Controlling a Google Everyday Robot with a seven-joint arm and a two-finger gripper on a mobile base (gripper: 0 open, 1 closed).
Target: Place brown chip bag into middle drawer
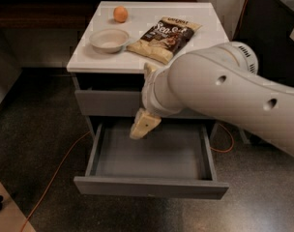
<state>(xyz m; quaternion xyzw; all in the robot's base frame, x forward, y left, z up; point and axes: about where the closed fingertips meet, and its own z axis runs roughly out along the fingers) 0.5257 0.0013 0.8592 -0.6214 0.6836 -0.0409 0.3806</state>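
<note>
The arm (224, 95) is stretching across the cabinet (207, 21), whose middle drawer (152, 187) is standing pulled out. The brown chip bag (165, 38) is lying on the cabinet top beside a bowl (109, 39) and an orange (120, 14). The gripper (146, 98) is hanging over the drawer's rear, its fingers (144, 124) spread wide, gripping nothing.

White tabletop (205, 42) carries three items. Orange (120, 14) sits far left. White bowl (109, 39) sits nearer on the left, apart from the orange. Brown chip bag (165, 36) lies flat and diagonal at centre, just right of the bowl, not touching it. Gripper (144, 123) hangs below the tabletop's near edge.
</note>
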